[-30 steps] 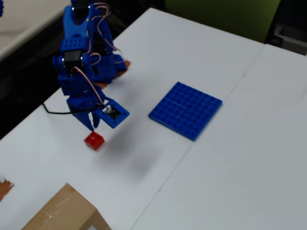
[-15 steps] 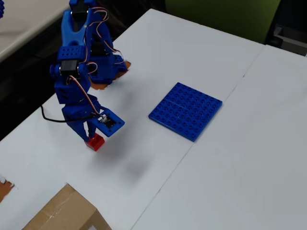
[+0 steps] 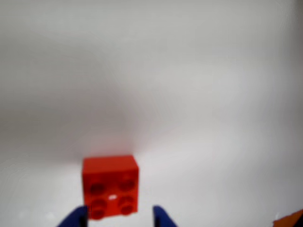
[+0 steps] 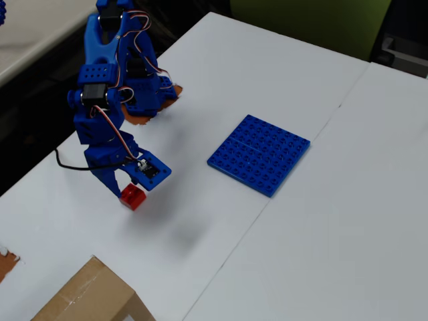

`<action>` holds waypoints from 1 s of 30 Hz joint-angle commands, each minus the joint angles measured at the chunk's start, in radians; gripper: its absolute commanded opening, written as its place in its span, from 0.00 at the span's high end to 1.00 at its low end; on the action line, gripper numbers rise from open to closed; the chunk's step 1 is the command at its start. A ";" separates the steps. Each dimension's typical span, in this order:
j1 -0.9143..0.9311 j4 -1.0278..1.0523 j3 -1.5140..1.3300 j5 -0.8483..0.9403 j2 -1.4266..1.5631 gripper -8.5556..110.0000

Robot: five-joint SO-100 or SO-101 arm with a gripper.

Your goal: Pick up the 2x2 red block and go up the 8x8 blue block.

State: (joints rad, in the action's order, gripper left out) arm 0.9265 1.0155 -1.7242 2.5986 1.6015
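My gripper (image 3: 118, 218) is down at the table with its two blue fingertips spread apart, the left one at the near-left corner of the 2x2 red block (image 3: 111, 186) and the right one off to the block's right with a gap showing. So it's released, not clamped on anything. In the overhead view the gripper (image 4: 127, 188) sits right over the 2x2 red block (image 4: 133, 196), which looks to rest flat on the white table (image 4: 221, 73), studs up, at the fingertips.

Progress: approach looks done, grasp not done. I'd judge closing on the block, lifting, carrying and setting down are all left.

Farther off, the 8x8 blue block (image 4: 259, 154) lies flat and bare, well apart from the red one. A cardboard box (image 4: 90, 297) sits at the bottom edge.
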 commanded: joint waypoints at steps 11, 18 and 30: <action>-0.037 -0.002 0.046 -0.025 -0.038 0.74; -0.005 -0.014 0.046 0.043 -0.049 0.74; 0.012 -0.028 0.046 0.066 -0.069 0.71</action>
State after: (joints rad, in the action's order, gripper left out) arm 0.9281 1.0017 -1.7211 2.6553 1.5263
